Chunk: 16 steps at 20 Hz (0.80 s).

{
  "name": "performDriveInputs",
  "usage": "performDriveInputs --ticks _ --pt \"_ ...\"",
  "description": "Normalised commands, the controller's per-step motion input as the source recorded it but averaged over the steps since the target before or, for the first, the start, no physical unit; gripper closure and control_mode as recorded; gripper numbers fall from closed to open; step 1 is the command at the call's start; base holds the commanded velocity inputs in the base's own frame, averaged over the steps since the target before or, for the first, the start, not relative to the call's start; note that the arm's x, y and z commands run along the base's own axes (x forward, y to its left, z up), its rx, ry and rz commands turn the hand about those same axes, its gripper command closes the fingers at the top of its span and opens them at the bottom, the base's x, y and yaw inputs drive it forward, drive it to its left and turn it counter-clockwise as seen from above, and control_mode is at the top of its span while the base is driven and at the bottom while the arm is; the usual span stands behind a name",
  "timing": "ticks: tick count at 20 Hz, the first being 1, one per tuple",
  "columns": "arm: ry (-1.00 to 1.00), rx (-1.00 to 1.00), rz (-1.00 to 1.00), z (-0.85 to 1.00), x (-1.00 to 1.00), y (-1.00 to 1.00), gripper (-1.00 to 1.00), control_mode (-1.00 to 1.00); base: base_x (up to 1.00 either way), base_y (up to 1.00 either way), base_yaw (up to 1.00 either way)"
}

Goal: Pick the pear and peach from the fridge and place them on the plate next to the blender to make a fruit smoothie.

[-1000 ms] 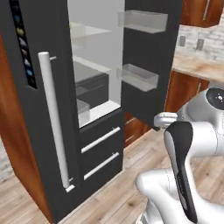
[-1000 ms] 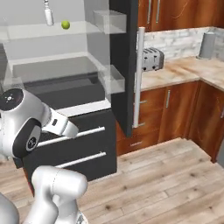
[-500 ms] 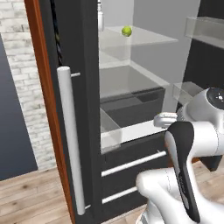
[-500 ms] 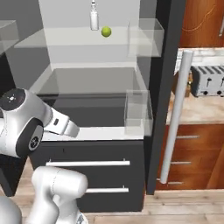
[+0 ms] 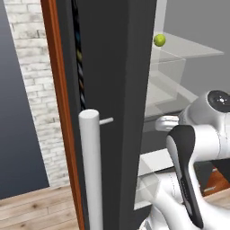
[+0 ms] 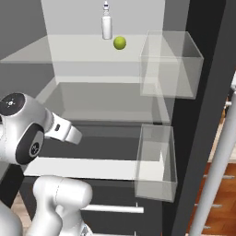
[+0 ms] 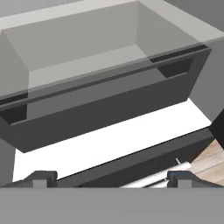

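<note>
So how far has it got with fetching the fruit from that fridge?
Only the start looks done: the fridge stands open with the robot facing it. Nothing is in hand; the gripper is open and empty, aimed at a lower dark drawer. The pear sits untouched on an upper glass shelf beside a small bottle. Both fruits are still to be picked and plated.

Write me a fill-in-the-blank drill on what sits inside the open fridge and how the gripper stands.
1. On the upper glass shelf of the fridge, the pear sits just to the right of a small white ____.
2. The pear's color is yellow-____.
3. The gripper has its jaws ____, with nothing between them.
4. In the right base view, two clear ____ hang on the inside of the fridge door.

Missing words: bottle; green; open; bins
</note>
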Motion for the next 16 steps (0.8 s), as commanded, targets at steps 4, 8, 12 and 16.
performDriveInputs --ticks 4,8,12,16 --pt "-0.06 -0.01 0.00 0.51 0.04 -0.67 -1.00 -1.00 0.00 0.00 0.00" --pt "-0.18 -0.06 0.02 0.99 0.00 -0.61 -1.00 -1.00 0.00 0.00 0.00" --pt "-0.20 -0.14 0.04 1.00 0.00 -0.48 -1.00 -1.00 0.00 0.00 0.00" --pt "-0.11 -0.19 0.08 1.00 0.06 -0.02 -1.00 -1.00 0.00 0.00 0.00"
